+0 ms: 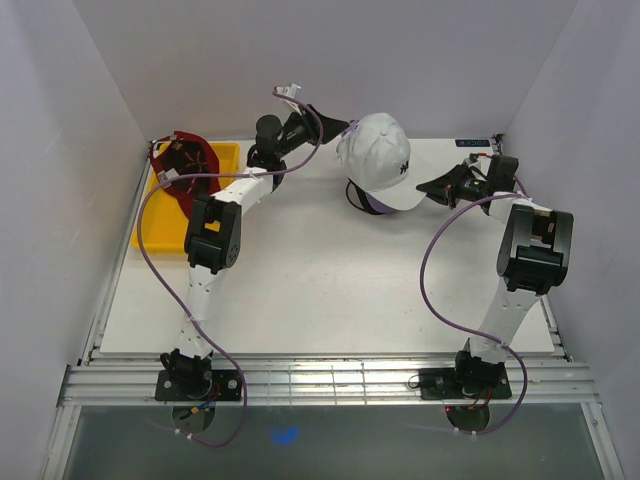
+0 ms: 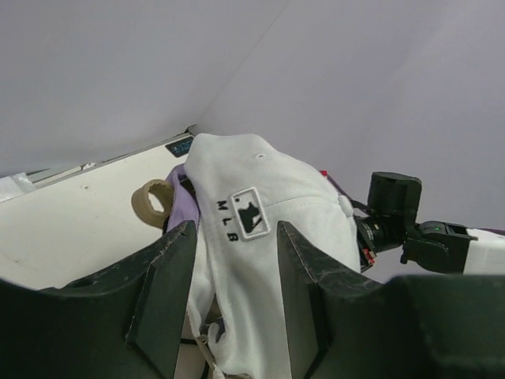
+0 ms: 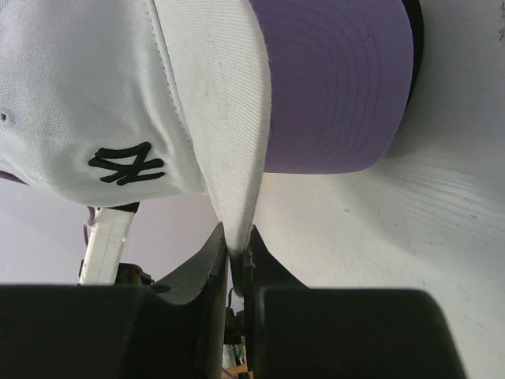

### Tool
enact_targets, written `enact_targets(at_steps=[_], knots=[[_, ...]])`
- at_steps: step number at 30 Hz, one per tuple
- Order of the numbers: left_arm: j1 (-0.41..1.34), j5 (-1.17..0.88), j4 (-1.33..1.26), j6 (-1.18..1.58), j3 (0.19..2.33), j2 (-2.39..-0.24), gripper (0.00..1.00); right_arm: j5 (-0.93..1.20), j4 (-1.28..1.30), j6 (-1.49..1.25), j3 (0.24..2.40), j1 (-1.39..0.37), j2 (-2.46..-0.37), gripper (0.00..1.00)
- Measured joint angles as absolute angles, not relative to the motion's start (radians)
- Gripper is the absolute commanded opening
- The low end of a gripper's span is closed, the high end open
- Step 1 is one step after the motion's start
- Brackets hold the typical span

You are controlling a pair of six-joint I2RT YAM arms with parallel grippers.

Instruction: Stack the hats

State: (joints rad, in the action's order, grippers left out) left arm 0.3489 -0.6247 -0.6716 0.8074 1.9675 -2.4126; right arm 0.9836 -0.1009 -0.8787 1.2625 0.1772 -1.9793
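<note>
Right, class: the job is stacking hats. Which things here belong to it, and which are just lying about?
Job: white cap; purple cap under it; red cap; right gripper, pinching the white brim.
Lying about: yellow tray; blue label.

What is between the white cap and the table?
A purple cap, its brim showing under the white cap and above the table in the right wrist view.
</note>
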Motion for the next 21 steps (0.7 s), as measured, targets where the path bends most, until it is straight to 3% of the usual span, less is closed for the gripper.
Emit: enact_targets(at_steps=[21], knots=[[0.391,-0.654,-0.633,0.782,2.048,-2.476,0.56,0.982,-0.079,-0.872,1.269,0.177,-1.979,0.08]])
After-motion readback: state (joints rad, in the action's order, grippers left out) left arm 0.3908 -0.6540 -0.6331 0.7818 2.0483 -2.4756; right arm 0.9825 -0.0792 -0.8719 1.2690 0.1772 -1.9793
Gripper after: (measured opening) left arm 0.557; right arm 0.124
